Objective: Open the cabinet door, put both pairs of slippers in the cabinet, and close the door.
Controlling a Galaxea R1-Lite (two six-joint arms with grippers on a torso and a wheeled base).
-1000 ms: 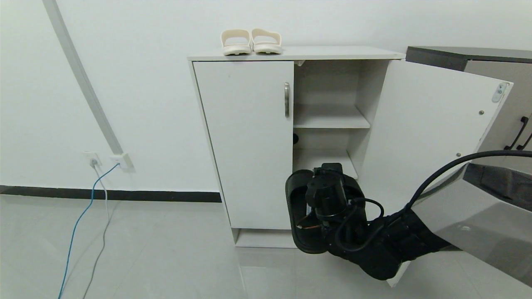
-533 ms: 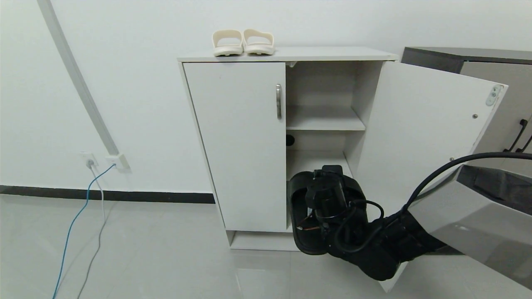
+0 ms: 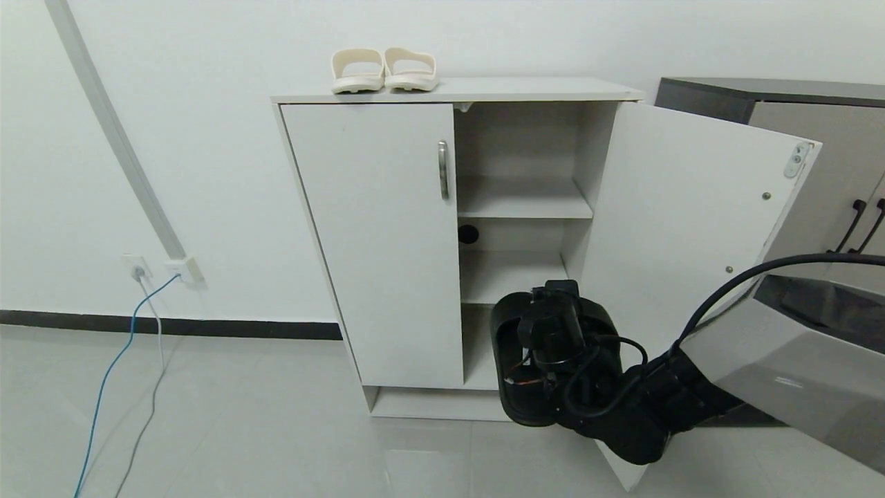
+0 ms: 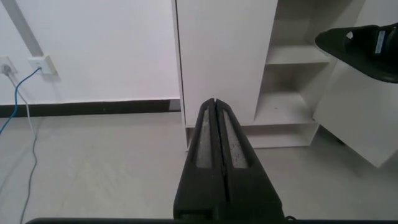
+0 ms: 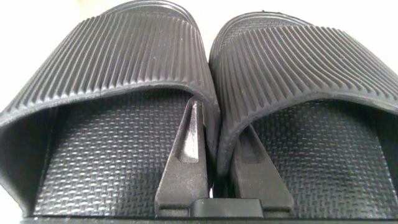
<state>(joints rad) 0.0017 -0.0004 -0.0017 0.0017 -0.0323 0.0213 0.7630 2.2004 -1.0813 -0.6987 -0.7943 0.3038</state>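
A white cabinet (image 3: 373,242) stands against the wall with its right door (image 3: 681,228) swung open and its left door shut. A cream pair of slippers (image 3: 384,69) rests on its top. My right gripper (image 3: 536,346) holds a black pair of slippers (image 3: 515,353) in front of the cabinet's lower compartment, a little outside it. In the right wrist view its fingers (image 5: 189,149) pinch the two inner edges of the black slippers (image 5: 124,93) together. My left gripper (image 4: 214,134) hangs shut and empty above the floor, facing the cabinet (image 4: 224,56).
Two shelves (image 3: 522,200) show inside the open half. A grey cabinet (image 3: 823,138) stands to the right, behind the open door. A wall socket with a blue cable (image 3: 114,360) is at the left. The tiled floor in front is bare.
The head camera has shifted, so the cabinet sits further left in the picture. The right gripper with the black slippers has moved slightly to the right in front of the cabinet.
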